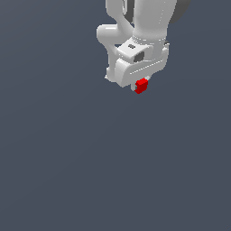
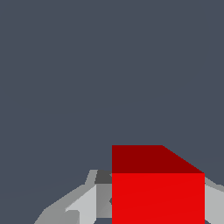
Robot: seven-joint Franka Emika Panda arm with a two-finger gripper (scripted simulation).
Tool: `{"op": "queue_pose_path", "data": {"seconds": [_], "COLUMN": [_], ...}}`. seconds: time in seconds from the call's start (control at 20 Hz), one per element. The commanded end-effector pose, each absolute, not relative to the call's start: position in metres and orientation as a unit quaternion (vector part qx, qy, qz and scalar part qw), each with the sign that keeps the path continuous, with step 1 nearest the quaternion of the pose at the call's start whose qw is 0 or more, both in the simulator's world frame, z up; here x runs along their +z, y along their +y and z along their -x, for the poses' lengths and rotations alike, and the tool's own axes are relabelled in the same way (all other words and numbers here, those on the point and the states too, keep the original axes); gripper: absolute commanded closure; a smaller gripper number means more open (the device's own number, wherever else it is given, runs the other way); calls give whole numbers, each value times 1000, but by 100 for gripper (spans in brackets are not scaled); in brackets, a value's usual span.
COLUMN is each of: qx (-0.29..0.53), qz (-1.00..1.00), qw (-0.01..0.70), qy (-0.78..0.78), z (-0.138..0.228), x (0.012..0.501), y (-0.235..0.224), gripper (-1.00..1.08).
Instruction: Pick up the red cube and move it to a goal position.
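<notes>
The red cube [image 1: 141, 85] is small and bright red, and it sits just under the white hand of the arm near the top of the exterior view. My gripper [image 1: 140, 87] is shut on the red cube, with a grey fingertip showing at the cube's left side. In the wrist view the red cube [image 2: 157, 192] fills the lower right, and pale grey fingers [image 2: 89, 203] flank it on both sides. The cube's underside and the far finger are mostly hidden.
A plain dark grey-blue surface [image 1: 90, 171] fills both views. The white arm [image 1: 144, 27] reaches in from the top of the exterior view. No other object shows.
</notes>
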State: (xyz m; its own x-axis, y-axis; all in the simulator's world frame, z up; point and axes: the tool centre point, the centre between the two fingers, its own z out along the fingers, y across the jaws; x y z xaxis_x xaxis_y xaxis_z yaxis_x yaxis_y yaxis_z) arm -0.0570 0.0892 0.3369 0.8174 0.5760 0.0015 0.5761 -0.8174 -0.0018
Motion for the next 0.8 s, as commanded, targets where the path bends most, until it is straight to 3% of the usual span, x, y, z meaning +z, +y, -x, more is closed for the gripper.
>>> {"op": "queue_pose_path", "data": {"seconds": [0.0, 0.75], "qx": [0, 0], "qz": [953, 954], "qw": [1, 0], "qy": [-302, -301], "z": [56, 47], "x": [363, 475], "y": [89, 87], "gripper": [108, 108]}}
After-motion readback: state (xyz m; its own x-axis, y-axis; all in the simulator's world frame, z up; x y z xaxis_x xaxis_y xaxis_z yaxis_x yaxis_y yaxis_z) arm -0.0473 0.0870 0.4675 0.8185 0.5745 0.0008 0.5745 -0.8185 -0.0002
